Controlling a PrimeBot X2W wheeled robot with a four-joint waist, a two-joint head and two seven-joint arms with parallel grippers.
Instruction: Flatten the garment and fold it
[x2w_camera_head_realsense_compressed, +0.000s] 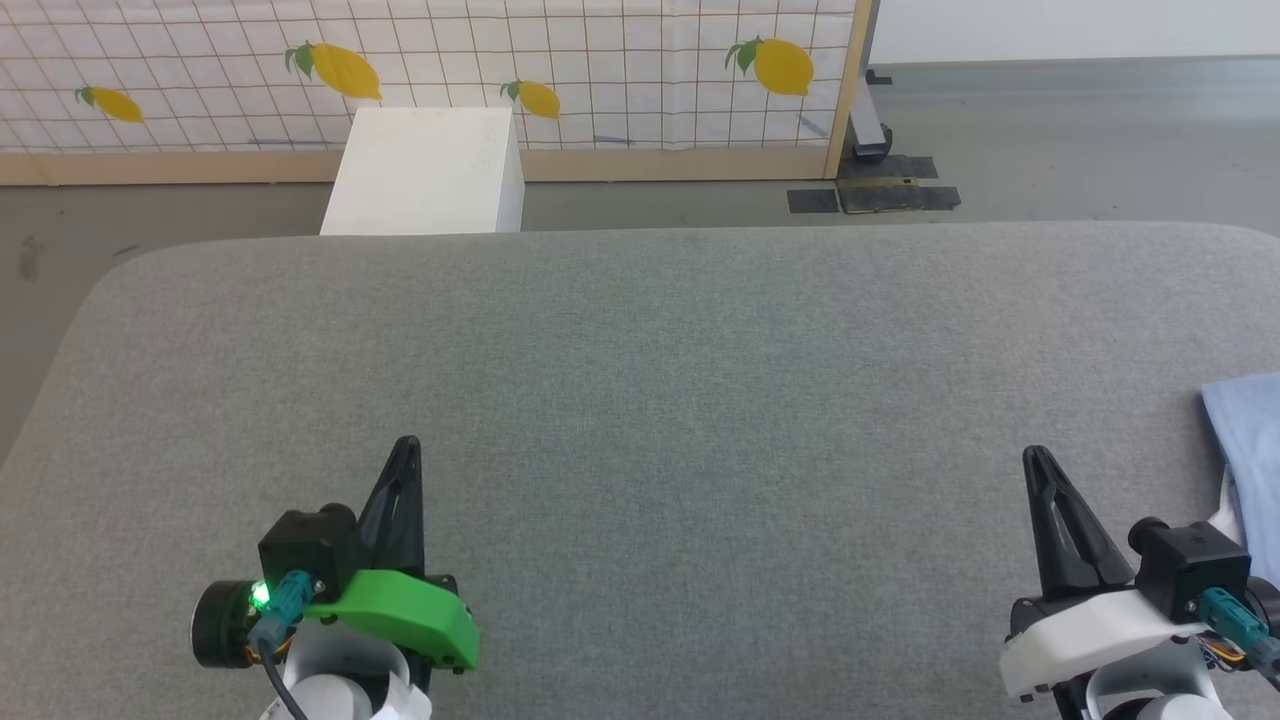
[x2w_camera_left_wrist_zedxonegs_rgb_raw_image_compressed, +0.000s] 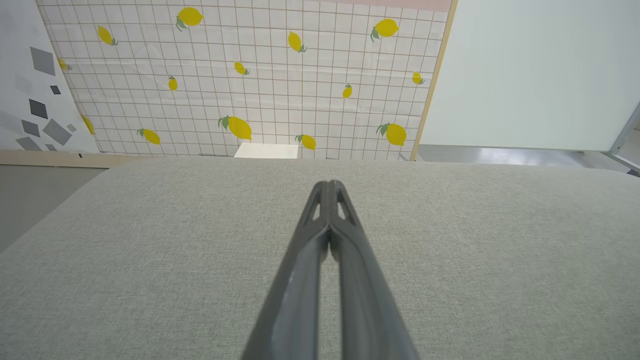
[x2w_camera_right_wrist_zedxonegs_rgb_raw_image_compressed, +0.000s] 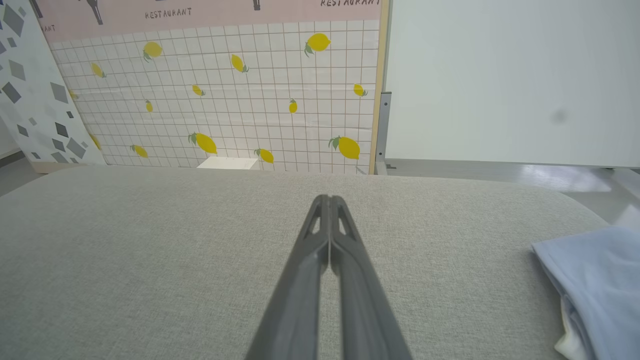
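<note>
A broad tabletop (x2w_camera_head_realsense_compressed: 650, 380) covered in grey woven fabric, with rounded far corners, takes up most of the head view. The left gripper (x2w_camera_head_realsense_compressed: 407, 450) is at the near left, well above the fabric. Its two dark fingers are pressed together to a single point and hold nothing. The right gripper (x2w_camera_head_realsense_compressed: 1035, 458) is at the near right, also closed tight and empty, with its fingers pointing toward the far edge. Each wrist view shows that arm's own finger pair meeting at the tip, with bare grey fabric around it.

The garment (x2w_camera_head_realsense_compressed: 1245, 440), a light blue shirt, lies bunched at the right edge of the tabletop, to the right of the right gripper and apart from it. It is cut off by the edge of the picture. In the right wrist view it appears as a soft folded heap with a bit of white fabric showing at its near underside. Its collar, logo and button cannot be made out.

Beyond the far edge, a white box (x2w_camera_head_realsense_compressed: 425, 170) stands on the floor. Behind the box is a panel (x2w_camera_head_realsense_compressed: 600, 80) printed with a tile grid and yellow lemons.
</note>
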